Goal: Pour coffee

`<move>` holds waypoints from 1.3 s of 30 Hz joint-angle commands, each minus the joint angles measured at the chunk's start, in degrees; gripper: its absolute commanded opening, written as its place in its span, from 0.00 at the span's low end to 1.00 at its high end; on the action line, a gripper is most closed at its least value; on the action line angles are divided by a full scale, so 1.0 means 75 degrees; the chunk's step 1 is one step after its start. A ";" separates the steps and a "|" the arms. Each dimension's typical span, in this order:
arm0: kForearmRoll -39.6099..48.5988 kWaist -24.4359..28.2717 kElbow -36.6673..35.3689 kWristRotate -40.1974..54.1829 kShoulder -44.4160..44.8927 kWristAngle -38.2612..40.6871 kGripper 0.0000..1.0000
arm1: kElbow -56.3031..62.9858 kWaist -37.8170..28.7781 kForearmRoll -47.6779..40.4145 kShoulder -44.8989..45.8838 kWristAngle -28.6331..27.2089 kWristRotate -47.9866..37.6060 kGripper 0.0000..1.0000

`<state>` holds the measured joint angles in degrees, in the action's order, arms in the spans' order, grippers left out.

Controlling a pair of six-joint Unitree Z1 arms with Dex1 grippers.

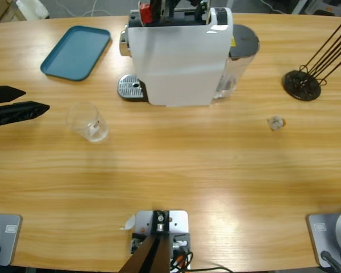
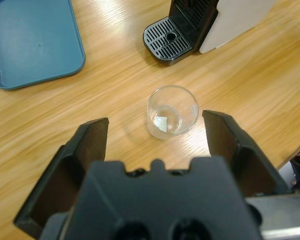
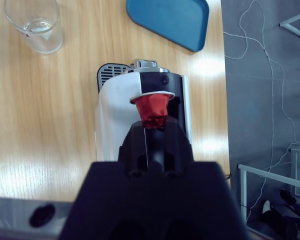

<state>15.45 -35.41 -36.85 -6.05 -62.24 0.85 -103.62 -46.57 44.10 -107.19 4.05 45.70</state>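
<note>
A clear glass tumbler (image 1: pixel 90 121) (image 2: pixel 172 111) stands upright on the wooden table, left of the white coffee machine (image 1: pixel 179 57) (image 3: pixel 115 125). Coffee is out of view; the tumbler's bottom looks clear. My left gripper (image 1: pixel 37 99) (image 2: pixel 155 121) is open at the table's left edge, its jaws wide apart and pointing at the tumbler, a short way off it. My right gripper (image 3: pixel 152 125) (image 1: pixel 159 11) hangs over the machine's top, shut on a red capsule (image 3: pixel 152 110) (image 1: pixel 145 11) right at the machine's dark opening.
A blue tray (image 1: pixel 77 52) (image 2: pixel 32 40) lies at the back left. The machine's metal drip grate (image 1: pixel 131 87) (image 2: pixel 167 37) juts out toward the tumbler. A black wire rack (image 1: pixel 302 84) stands at the right, with a small crumpled scrap (image 1: pixel 277 123) in front of it.
</note>
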 commanded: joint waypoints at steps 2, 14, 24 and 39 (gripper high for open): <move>-0.0088 -0.0036 0.0261 0.0128 -0.0197 0.0133 0.81 | -0.0494 0.0115 0.0178 -0.0727 -0.0048 0.0083 0.00; -0.0091 -0.0041 0.0254 0.0128 -0.0197 0.0133 0.81 | -0.0469 0.0324 0.0333 -0.0577 -0.0102 0.0095 0.00; -0.0086 -0.0045 0.0259 0.0125 -0.0197 0.0133 0.81 | -0.0480 0.0380 0.0342 -0.0650 -0.0048 0.0109 0.00; -0.0079 -0.0048 0.0261 0.0118 -0.0174 0.0122 0.81 | -0.0574 0.0045 0.0528 -0.0779 -0.0048 0.0059 0.00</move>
<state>15.44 -35.41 -36.85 -6.05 -62.24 0.89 -107.59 -45.24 46.55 -110.11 4.05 45.94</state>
